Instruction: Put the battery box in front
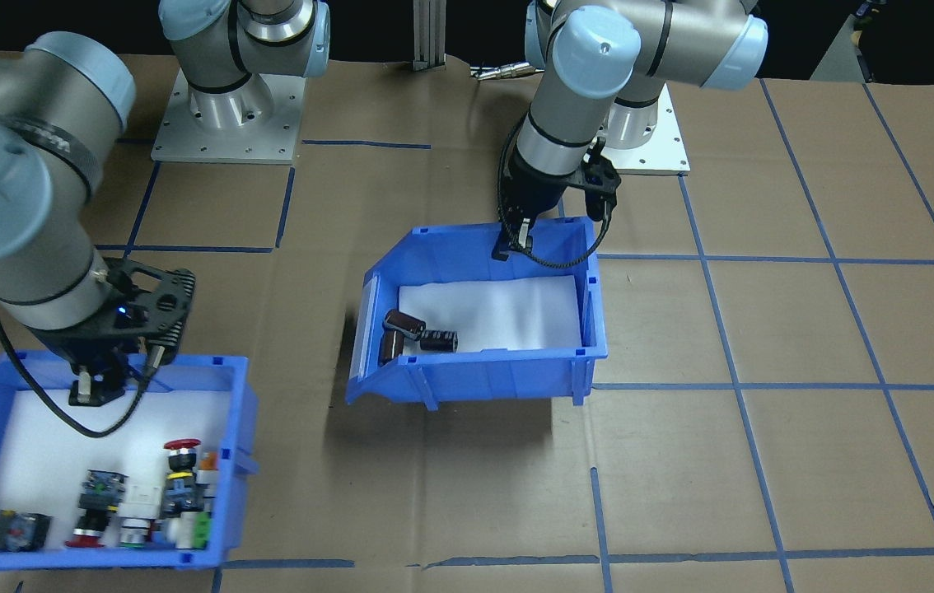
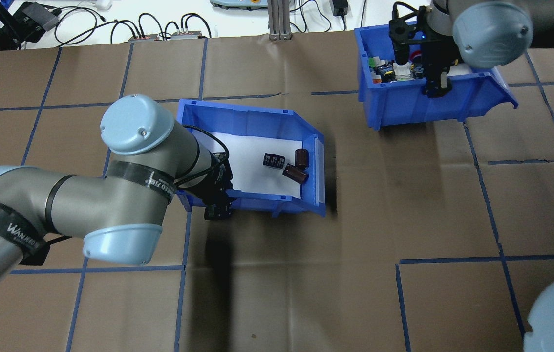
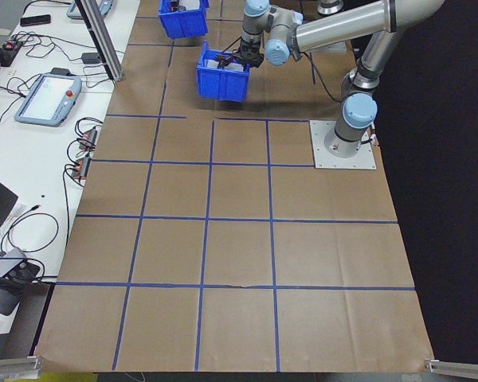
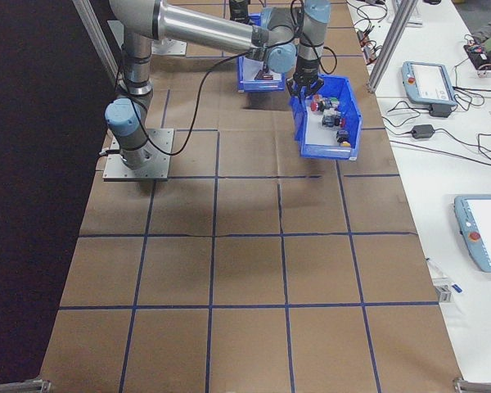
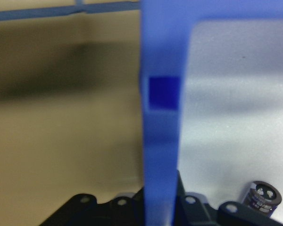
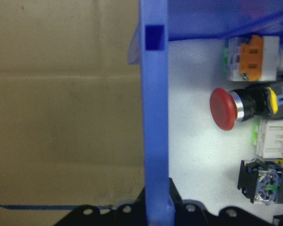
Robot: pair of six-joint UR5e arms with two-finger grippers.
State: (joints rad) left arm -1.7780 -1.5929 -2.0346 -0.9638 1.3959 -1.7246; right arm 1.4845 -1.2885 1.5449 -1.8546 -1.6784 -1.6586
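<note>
Near the middle of the brown paper-covered table (image 1: 763, 461), the blue plastic open-top battery box (image 1: 508, 375) with its white foam liner is tilted, apparently lifted clear, three dark silver-ended cylinders (image 1: 416, 333) gathered at its sloped end. The left gripper (image 1: 514, 245) is clamped over the box's rear wall, one finger inside and one outside, so I judge the carry under way with setting down at the front not yet done. Well apart, the right gripper (image 1: 90, 387) pinches the wall of an identical blue bin of colourful push-buttons (image 1: 105, 560).
</note>
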